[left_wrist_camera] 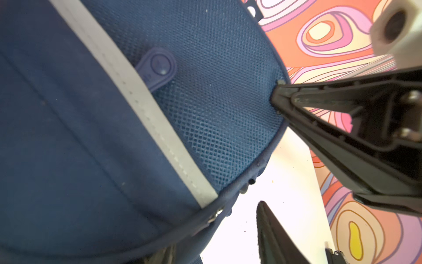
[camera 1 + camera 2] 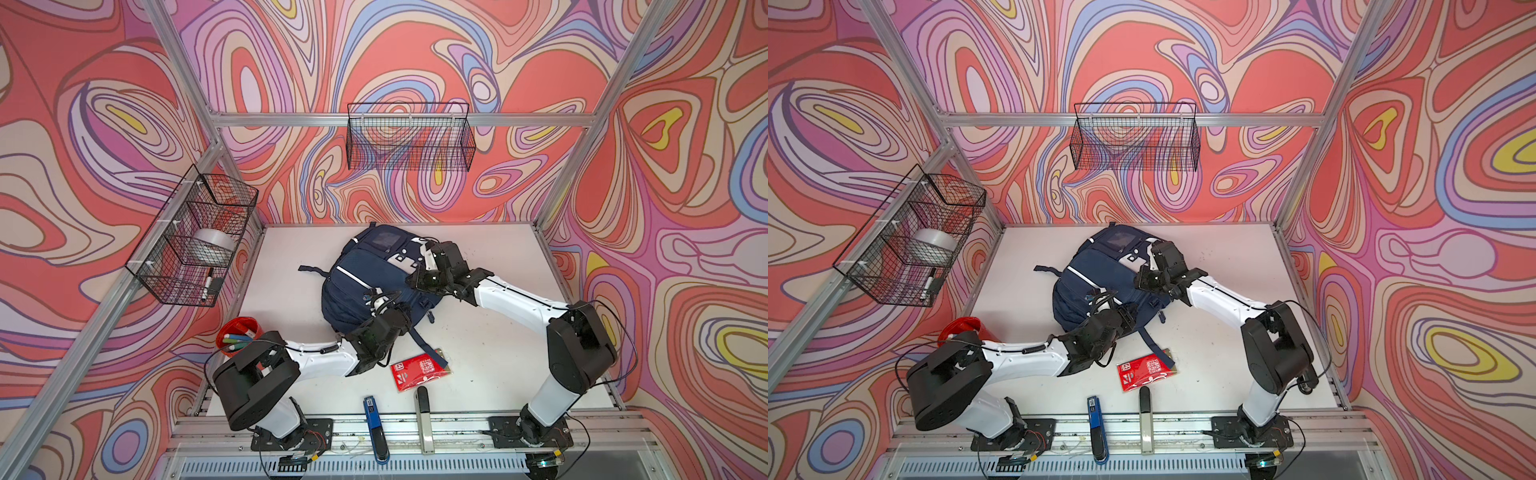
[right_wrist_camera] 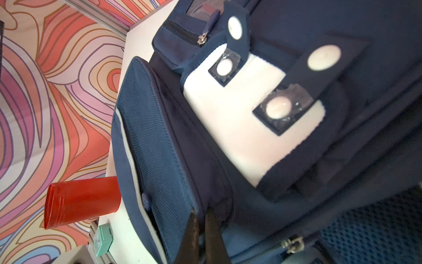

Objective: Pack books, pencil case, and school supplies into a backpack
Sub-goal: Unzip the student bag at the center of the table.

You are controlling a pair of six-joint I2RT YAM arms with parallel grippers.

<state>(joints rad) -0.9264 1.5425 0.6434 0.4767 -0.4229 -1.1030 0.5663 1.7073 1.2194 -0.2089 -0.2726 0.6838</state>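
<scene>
Two grippers are seen at the backpack (image 2: pixel 365 286), which is laid flat mid-table with its front pockets up in both top views. Its inside is not shown in any view, and its near end is covered by the left arm (image 2: pixel 320 357).

Left gripper (image 1: pixel 268 149): jaws are set well apart, nothing is clamped. One finger (image 1: pixel 279 96) is partly seen by the backpack at the bottom of the wrist view. The other finger is cut off by the frame edge and is seen over bare table (image 2: pixel 498 332). From above, the fingers cannot be made out under the wrist.

Right gripper (image 3: pixel 202 212): fingers are closed almost together at a fold of the backpack near the white patch (image 3: pixel 239 109). Whether fabric is pinched between them cannot be told; the tips are dark and blurred.

Red packet (image 2: pixel 419 372) is laid on the table just in front of the backpack, apart from it, near a loose strap (image 2: pixel 419 340). A thin strip of something is seen at its far edge; it cannot be identified.

Red cup (image 2: pixel 239 334) of markers is partly masked by the left arm. Blue stapler (image 2: pixel 375 428) is laid across the front rail. A grey bar (image 2: pixel 424 415) with a black end beside it cannot be identified.
</scene>
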